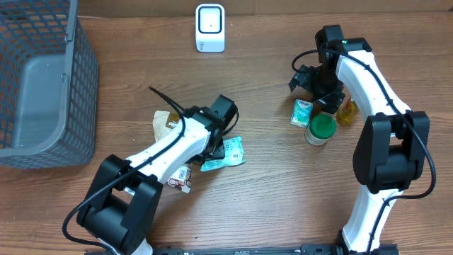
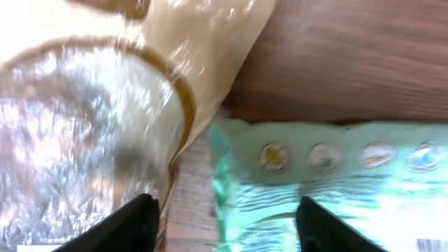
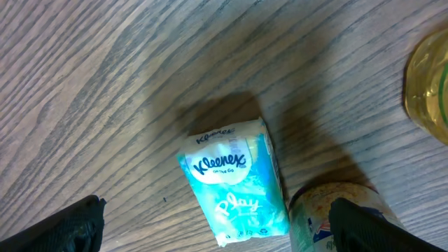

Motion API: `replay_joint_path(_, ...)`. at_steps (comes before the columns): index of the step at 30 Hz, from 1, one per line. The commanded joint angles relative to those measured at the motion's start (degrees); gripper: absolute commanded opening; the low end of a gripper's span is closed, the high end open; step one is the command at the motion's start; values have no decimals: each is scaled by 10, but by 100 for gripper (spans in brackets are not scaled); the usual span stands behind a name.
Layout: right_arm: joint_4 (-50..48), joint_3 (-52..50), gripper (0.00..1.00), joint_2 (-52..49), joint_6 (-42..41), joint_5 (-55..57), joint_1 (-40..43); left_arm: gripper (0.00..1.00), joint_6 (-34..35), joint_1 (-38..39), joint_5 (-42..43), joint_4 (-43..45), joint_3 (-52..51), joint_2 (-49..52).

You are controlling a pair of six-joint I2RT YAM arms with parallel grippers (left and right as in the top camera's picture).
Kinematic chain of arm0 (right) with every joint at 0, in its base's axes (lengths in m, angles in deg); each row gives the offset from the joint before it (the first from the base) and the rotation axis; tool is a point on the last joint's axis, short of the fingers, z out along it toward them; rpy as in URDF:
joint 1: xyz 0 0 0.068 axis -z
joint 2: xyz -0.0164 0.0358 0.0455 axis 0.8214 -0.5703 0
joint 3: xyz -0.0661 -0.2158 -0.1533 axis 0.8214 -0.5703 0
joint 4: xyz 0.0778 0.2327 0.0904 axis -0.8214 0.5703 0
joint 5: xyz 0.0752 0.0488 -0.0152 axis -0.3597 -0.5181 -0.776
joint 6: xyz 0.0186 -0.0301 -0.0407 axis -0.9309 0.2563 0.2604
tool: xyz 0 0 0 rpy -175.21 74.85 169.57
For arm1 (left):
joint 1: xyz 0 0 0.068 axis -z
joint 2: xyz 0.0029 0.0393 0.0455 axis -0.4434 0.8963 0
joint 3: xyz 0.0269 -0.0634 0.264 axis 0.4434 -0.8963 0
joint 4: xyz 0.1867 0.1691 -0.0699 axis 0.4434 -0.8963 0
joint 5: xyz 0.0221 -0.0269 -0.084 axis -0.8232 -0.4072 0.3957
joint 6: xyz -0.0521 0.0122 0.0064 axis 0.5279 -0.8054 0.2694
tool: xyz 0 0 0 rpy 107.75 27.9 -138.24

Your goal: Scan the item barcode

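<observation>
The white barcode scanner (image 1: pixel 210 28) stands at the table's far edge. My left gripper (image 1: pixel 218 139) (image 2: pixel 227 225) is open, low over a teal packet (image 1: pixel 225 154) (image 2: pixel 336 189) and a clear tan-edged bag (image 1: pixel 168 124) (image 2: pixel 84 126). One finger is over each, with the packet's left edge and bare wood between them. Dark printed bars show at the packet's lower right corner (image 2: pixel 428 243). My right gripper (image 1: pixel 320 91) (image 3: pixel 220 227) is wide open above a blue Kleenex pack (image 1: pixel 302 112) (image 3: pixel 234 182) and touches nothing.
A grey mesh basket (image 1: pixel 42 85) fills the far left. A green-lidded jar (image 1: pixel 321 129) (image 3: pixel 325 213) and a yellow bottle (image 1: pixel 347 112) (image 3: pixel 428 84) stand close beside the Kleenex pack. A small printed packet (image 1: pixel 180 177) lies under the left arm.
</observation>
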Motion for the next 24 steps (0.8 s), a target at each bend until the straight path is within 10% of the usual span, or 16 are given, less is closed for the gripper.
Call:
replay_joint_path(1, -1, 16, 100, 12, 2, -1, 2, 75, -101, -9, 46, 1, 35, -11)
replay_joint_path(7, -11, 16, 100, 12, 2, -1, 2, 91, -145, -26, 50, 0, 38, -10)
replay_joint_path(24, -28, 16, 100, 12, 2, -1, 2, 83, -151, -32, 63, 81, 24, 28)
